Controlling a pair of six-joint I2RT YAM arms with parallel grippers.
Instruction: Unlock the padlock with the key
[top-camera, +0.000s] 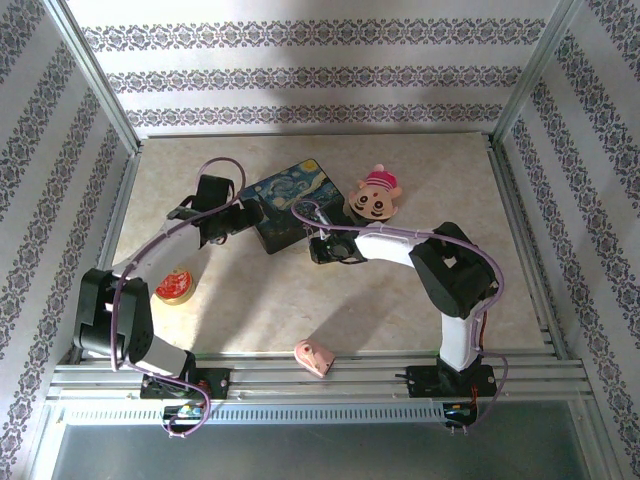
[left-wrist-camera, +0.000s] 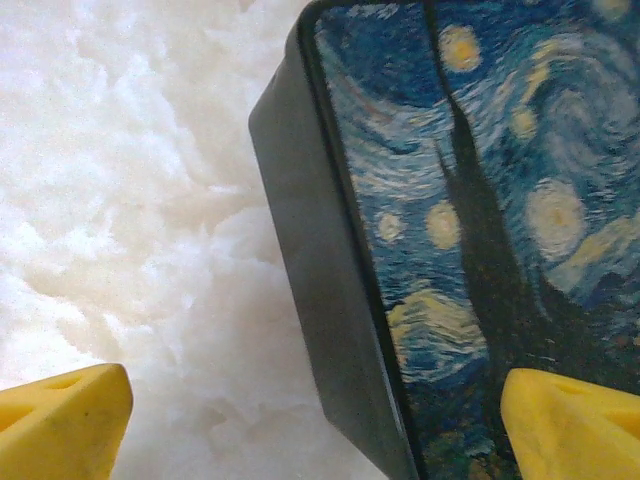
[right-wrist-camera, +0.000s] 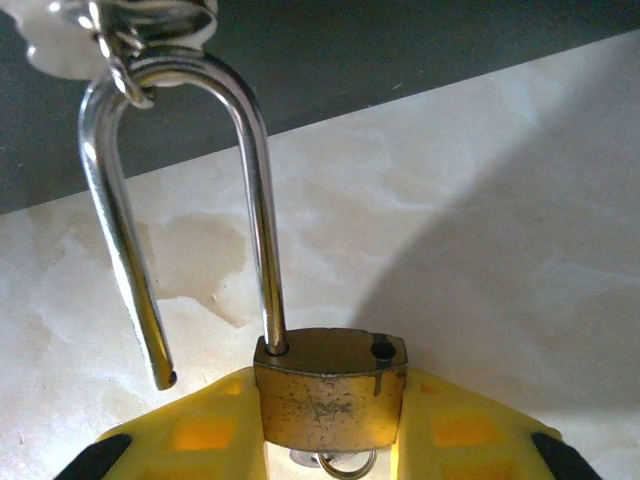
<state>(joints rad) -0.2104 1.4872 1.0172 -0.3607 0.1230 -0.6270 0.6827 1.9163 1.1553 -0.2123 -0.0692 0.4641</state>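
**Padlock held in the right gripper, shackle open**

Top external view: the left gripper (top-camera: 240, 218) sits at the left edge of the dark box with the starry-night lid (top-camera: 290, 200), probably to brace it. The right gripper (top-camera: 320, 240) is at the box's lower edge.
Left wrist view: its yellow fingers are spread either side of the box wall, grasping nothing.
Right wrist view, bottom centre: the fingers clench the small brass padlock (right-wrist-camera: 330, 395). One leg of its silver shackle (right-wrist-camera: 262, 200) is out of the body, and the thin silvery key (right-wrist-camera: 335, 462) peeks from beneath.
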